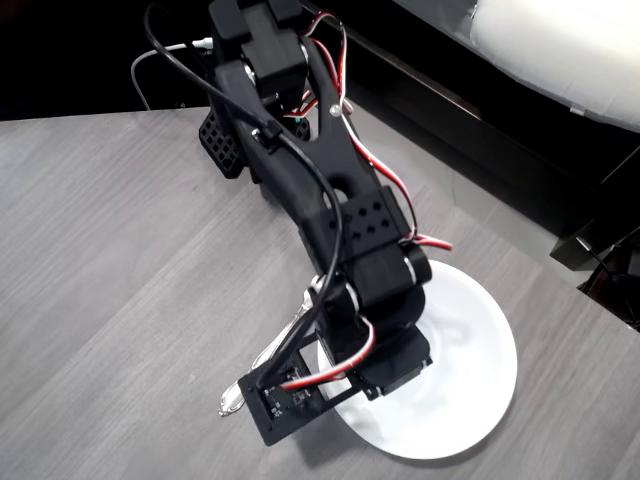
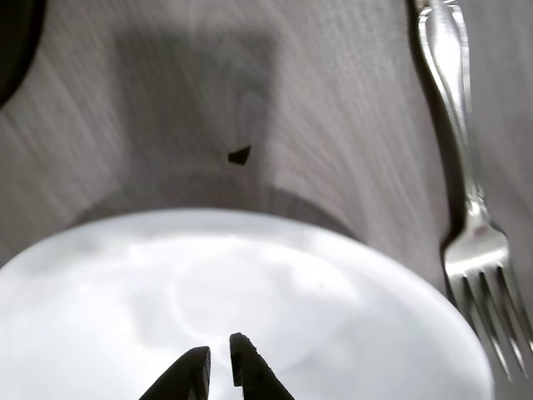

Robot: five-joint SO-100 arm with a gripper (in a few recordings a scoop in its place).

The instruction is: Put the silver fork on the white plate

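The silver fork [image 2: 466, 167] lies flat on the grey table, right of my gripper in the wrist view, its tines [image 2: 491, 308] right at the rim of the white plate [image 2: 333, 308]; whether they touch it I cannot tell. From overhead, the fork [image 1: 262, 358] shows as a slim handle poking out left of my arm, rounded tip toward the lower left, and its head is hidden under the arm. The white plate [image 1: 470, 350] sits at the lower right. My gripper [image 2: 219, 367] hovers over the plate's middle, fingers nearly together with nothing between them.
The grey wood-grain table [image 1: 110, 260] stretches wide to the left in the overhead view. My arm's base [image 1: 225, 140] stands at the top centre. The table's right edge [image 1: 560, 270] runs diagonally past the plate. A small black speck [image 2: 240, 155] lies on the table beyond the plate.
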